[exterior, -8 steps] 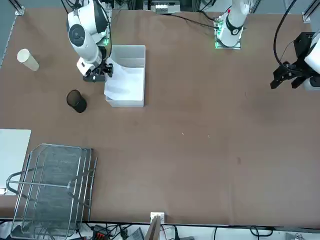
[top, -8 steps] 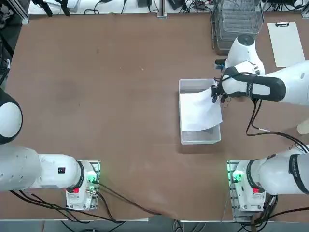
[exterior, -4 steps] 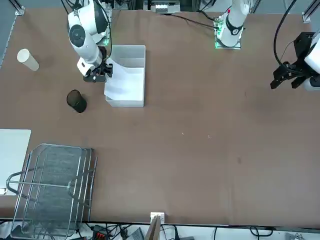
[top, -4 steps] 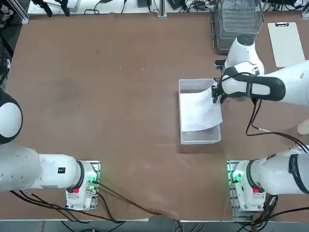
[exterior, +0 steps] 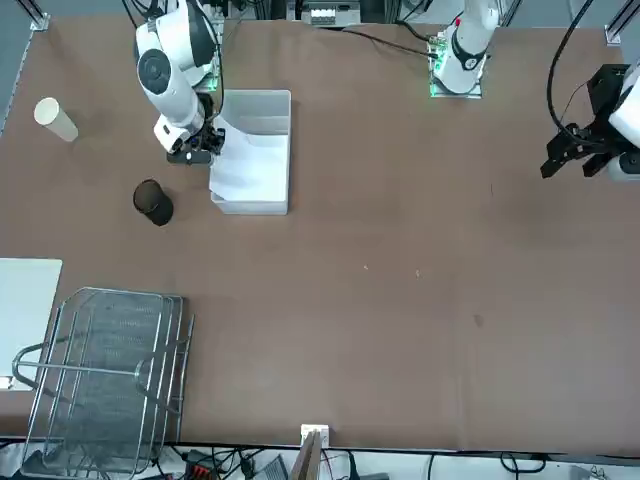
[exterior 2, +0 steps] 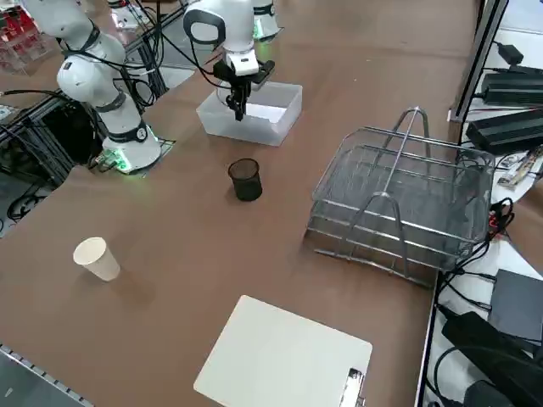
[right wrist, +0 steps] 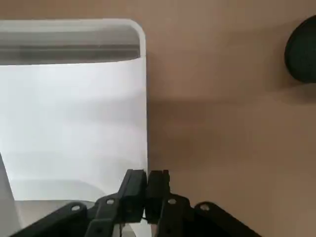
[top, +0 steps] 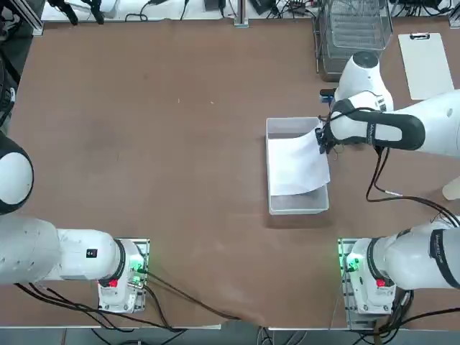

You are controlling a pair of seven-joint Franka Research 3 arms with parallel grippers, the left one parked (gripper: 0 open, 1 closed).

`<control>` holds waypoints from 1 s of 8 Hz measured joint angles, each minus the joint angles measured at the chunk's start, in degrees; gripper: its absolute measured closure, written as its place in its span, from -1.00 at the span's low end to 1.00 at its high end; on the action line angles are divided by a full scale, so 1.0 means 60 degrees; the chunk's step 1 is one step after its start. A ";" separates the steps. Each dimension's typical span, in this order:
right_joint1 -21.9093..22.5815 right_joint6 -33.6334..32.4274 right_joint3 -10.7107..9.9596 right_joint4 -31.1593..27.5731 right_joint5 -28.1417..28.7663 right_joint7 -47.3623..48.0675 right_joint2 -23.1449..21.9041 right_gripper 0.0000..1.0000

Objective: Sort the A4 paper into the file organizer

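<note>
A4 paper (top: 296, 169) unfiled, atop clear bin (top: 298, 208); right gripper (right wrist: 147, 174) pinches sheet's edge, jaws narrow; organizer (exterior 2: 399, 199) leg remains.

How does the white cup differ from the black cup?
Both cups stand upright. The white cup is pale; the black cup is dark. The white cup is farther from the bin than the black cup. Both rest on the table, outside the bin.

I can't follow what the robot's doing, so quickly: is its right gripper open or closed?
Right gripper: closed, at the bin's edge.
</note>
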 joint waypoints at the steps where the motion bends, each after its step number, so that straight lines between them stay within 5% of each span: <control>1: 0.0000 -0.0007 0.0000 0.0027 0.0000 0.0001 -0.0002 0.97; 4: -0.0003 -0.0820 -0.0023 0.0868 0.0000 0.0342 -0.0029 0.97; 8: -0.0690 -0.3188 -0.0198 0.3357 -0.0001 0.0895 -0.0193 0.97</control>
